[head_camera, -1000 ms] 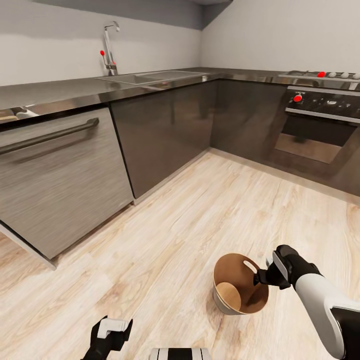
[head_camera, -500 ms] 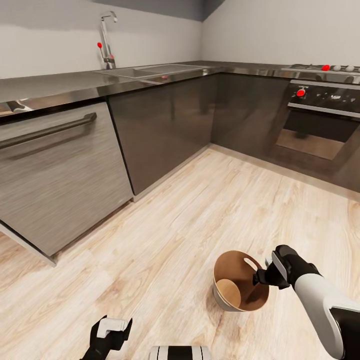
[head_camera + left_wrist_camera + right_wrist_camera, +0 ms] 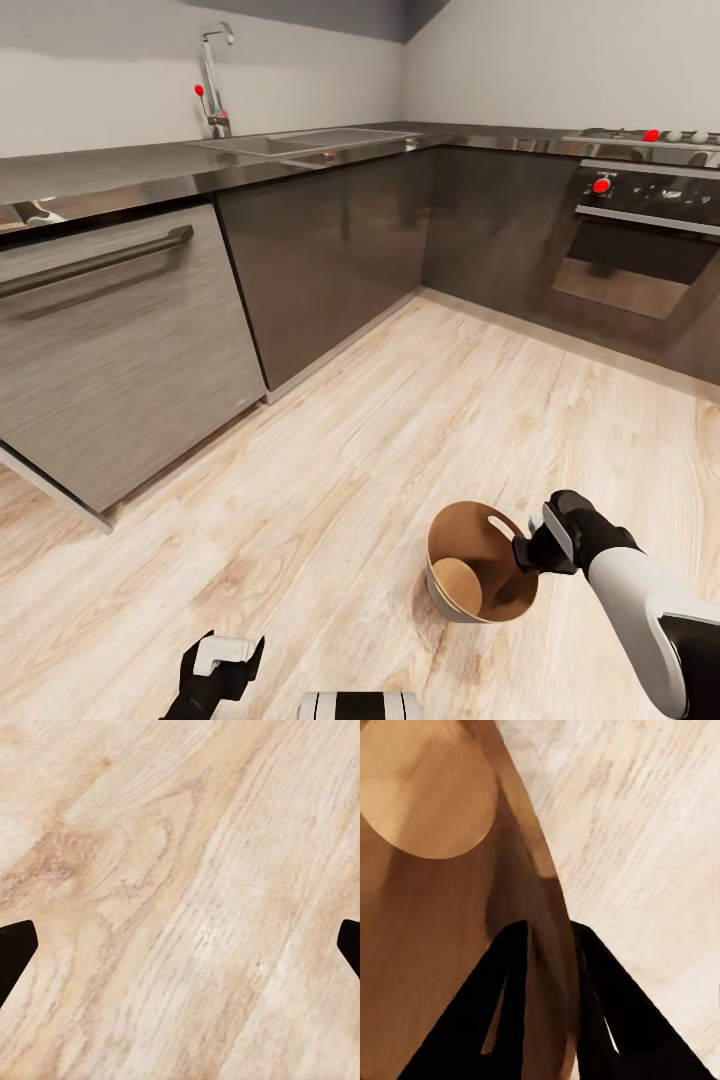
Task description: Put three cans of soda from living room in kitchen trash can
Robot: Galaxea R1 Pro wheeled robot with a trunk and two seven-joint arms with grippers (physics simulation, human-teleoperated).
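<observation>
Kitchen scene, head + both wrist views. The tash can [image 3: 480, 580] sits on the pale wood floor [image 3: 400, 440], upright, its brown inside and round base seen from above; no can of soda is seen inside it, so by these views none of the three is delivered yet. Right gripper [image 3: 527, 553] pinches the bin's rim on the side nearest the oven [image 3: 640, 250]: in the right wrist view the two black fingers [image 3: 506, 1005] straddle the tash can wall [image 3: 544, 967], one inside, one outside, closed on it. Left gripper [image 3: 222, 668] hangs low near the robot's base; left wrist view has its fingertips [image 3: 15, 949] wide apart at the frame sides w/ bare floor between, i.e. spread and holding nothing. Sink and tap [image 3: 212, 80] lie on the steel countertop [image 3: 120, 175] along the far wall. Judgement: stage is early, approx. bin handling or positioning only; fetching all three cans from the living room and dropping them in remains.
</observation>
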